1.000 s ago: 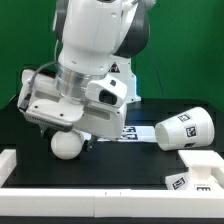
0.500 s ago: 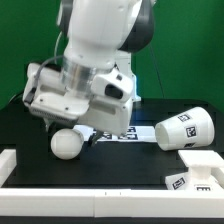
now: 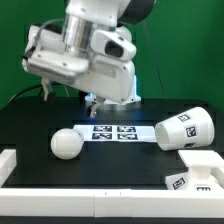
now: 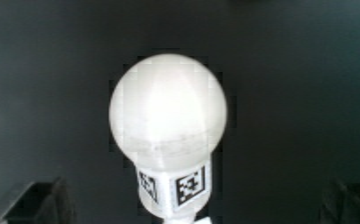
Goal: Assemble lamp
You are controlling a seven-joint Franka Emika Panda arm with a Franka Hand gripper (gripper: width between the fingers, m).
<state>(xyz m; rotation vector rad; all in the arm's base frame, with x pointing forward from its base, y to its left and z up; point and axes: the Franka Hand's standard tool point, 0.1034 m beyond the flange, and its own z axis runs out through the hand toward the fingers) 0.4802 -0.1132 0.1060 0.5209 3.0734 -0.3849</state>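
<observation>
The white bulb [image 3: 66, 143] lies on its side on the black table, its tagged ribbed neck toward the marker board. In the wrist view the bulb [image 4: 168, 100] fills the middle, and its neck [image 4: 177, 188] lies between my fingers. My gripper [image 3: 90, 100] hangs well above the bulb, open and empty; its dark fingertips [image 4: 35, 200] stand wide apart at the edges of the wrist view. The cone shade [image 3: 185, 130] lies on its side at the exterior view's right. The flat square base [image 3: 200, 172] lies near the front right.
The marker board [image 3: 115, 131] lies flat between the bulb and the shade. A white wall [image 3: 60, 186] runs along the table's front edge, with a white block [image 3: 8, 158] at the front left. The robot pedestal [image 3: 125, 92] stands behind the marker board.
My gripper has risen from beside the bulb to well above it. The bulb stays on the table in the same spot. The shade and base have not moved.
</observation>
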